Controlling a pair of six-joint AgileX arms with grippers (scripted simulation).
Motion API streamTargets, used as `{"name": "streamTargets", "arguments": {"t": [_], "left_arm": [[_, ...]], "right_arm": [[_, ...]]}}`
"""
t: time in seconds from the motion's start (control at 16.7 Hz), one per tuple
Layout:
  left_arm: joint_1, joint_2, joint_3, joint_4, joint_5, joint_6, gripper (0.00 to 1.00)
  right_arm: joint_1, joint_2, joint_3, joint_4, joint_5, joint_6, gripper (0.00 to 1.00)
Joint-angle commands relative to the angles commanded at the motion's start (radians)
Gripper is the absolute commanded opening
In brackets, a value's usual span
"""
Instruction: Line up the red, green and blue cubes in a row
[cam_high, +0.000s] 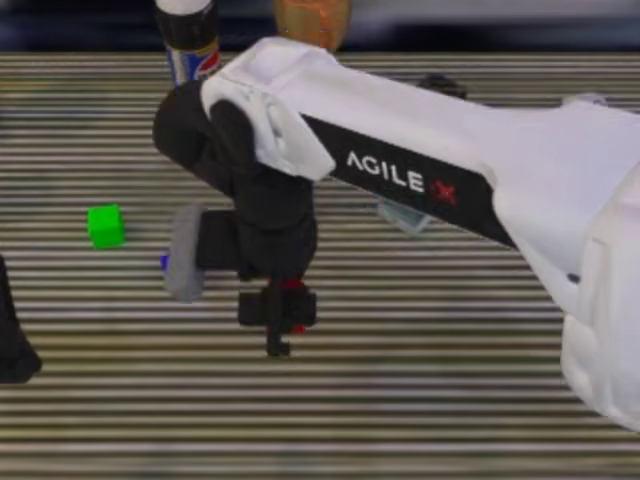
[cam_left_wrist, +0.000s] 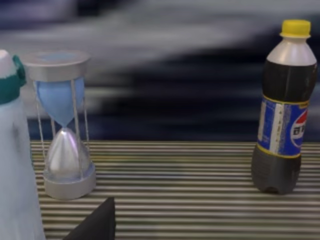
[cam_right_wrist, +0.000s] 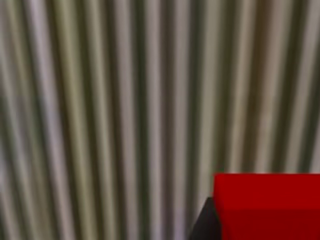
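Red cube (cam_right_wrist: 267, 205) sits, apparently pinched, in the right gripper (cam_high: 281, 312), well right of the green cube (cam_high: 105, 226).

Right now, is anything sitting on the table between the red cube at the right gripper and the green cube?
The small red cube sits at the right gripper. Toward the bright green cube lies the blue cube, mostly hidden by the arm. It sits in that path.
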Motion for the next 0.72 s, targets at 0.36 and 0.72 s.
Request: {"name": "streamTargets", "arguments": {"t": [0.36, 0.72], "left_arm": [[0.000, 0.000, 0.000, 0.000, 0.000, 0.000, 1.00], [0.000, 0.000, 0.000, 0.000, 0.000, 0.000, 1.00]], "right_arm": [[0.080, 0.024, 0.072, -0.028, 0.004, 0.070, 0.00], [0.073, 0.031, -0.031, 0.084, 0.003, 0.077, 0.00]]}}
